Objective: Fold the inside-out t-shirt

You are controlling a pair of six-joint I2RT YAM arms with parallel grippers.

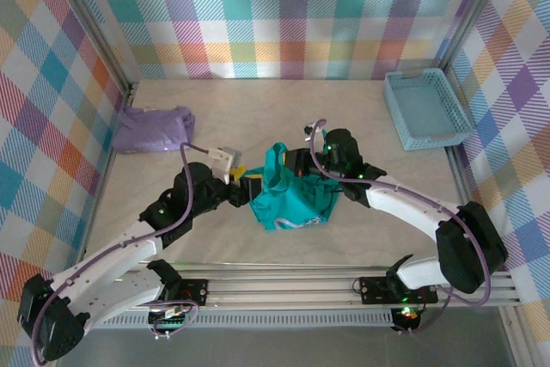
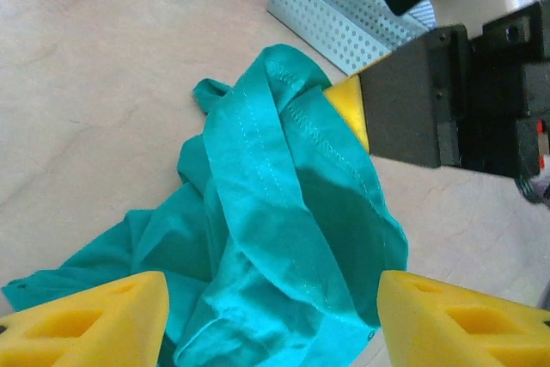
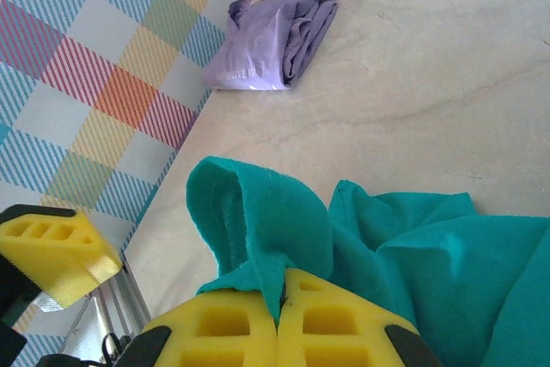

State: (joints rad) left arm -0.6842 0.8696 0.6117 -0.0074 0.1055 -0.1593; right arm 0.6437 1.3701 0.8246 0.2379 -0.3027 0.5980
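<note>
The inside-out t-shirt (image 1: 288, 199), teal with its seam stitching exposed, lies as a crumpled heap just below the centre of the top view, resting on the bench (image 1: 258, 100) between the two arms. One narrow strip of it rises toward the upper part of the heap. The right end effector (image 1: 296, 165) has its yellow fingers together, clamped on that raised fold of cloth, as the right wrist view shows at its lower edge (image 3: 277, 324). The left end effector (image 1: 245, 186) sits at the heap's left margin with its fingers well apart. In the left wrist view (image 2: 275, 324) they flank the fabric without pinching it. A pale lavender garment (image 1: 153, 129) lies well apart at the upper left, and a light blue basket (image 1: 427, 109) stands at the upper right. Judged stage: early, since the shirt is neither spread nor creased, and the step in hand appears to be lifting one edge to open the bundle. The next move probably calls for the left end effector to close on a second hem or shoulder, so that both arms can draw the cloth flat.
</note>
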